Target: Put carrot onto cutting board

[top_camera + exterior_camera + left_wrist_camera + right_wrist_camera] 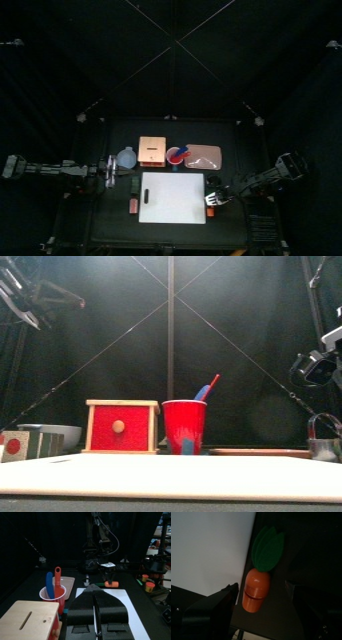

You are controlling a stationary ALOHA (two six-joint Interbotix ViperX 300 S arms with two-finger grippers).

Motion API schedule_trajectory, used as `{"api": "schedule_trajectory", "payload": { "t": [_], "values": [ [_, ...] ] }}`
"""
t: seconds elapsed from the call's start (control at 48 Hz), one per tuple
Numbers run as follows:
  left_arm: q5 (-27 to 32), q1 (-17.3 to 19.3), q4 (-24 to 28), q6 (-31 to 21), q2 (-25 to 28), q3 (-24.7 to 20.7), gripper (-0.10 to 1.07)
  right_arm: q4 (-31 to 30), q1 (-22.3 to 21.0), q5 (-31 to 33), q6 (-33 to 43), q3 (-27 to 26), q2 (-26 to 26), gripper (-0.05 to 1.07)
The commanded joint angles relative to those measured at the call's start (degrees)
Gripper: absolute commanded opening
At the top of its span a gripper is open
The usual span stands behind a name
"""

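The carrot [256, 592] is a small bright orange piece with green leaves. It lies on the black table right beside the edge of the white cutting board [211, 547]. My right gripper [261, 607] is open just above it, with one jaw on either side of the orange end, not touching it. In the top view the right gripper [214, 196] is at the right edge of the board [171, 197] and partly hides the carrot. The left wrist view shows the carrot [111, 585] far off under the right gripper. My left gripper [97, 614] is shut and empty, at the board's left side.
Behind the board stand a tan-orange block [151, 152], a red cup [181, 155] with utensils and a pink tray [207, 156]. A pale bowl [124, 158] sits at the back left. A small pinkish-red and green box lies at the board's left edge.
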Motion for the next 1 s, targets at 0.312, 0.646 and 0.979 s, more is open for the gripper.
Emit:
{"api": "schedule_trajectory", "payload": {
  "t": [0.312,0.646,0.979],
  "values": [
    [-0.62,0.18,0.0,-0.18,0.18,-1.32,0.16,1.58,2.81,1.23,0.18,-3.16,4.04,0.7],
    [-0.53,0.18,-0.09,-0.26,0.18,-1.05,0.16,-9.32,2.46,0.97,0.09,-14.06,5.1,0.57],
    [-1.14,-0.26,-1.23,-0.7,0.18,-1.23,0.16,-18.11,-5.89,-3.87,-0.62,-27.16,17.75,0.57]
  ]
}}
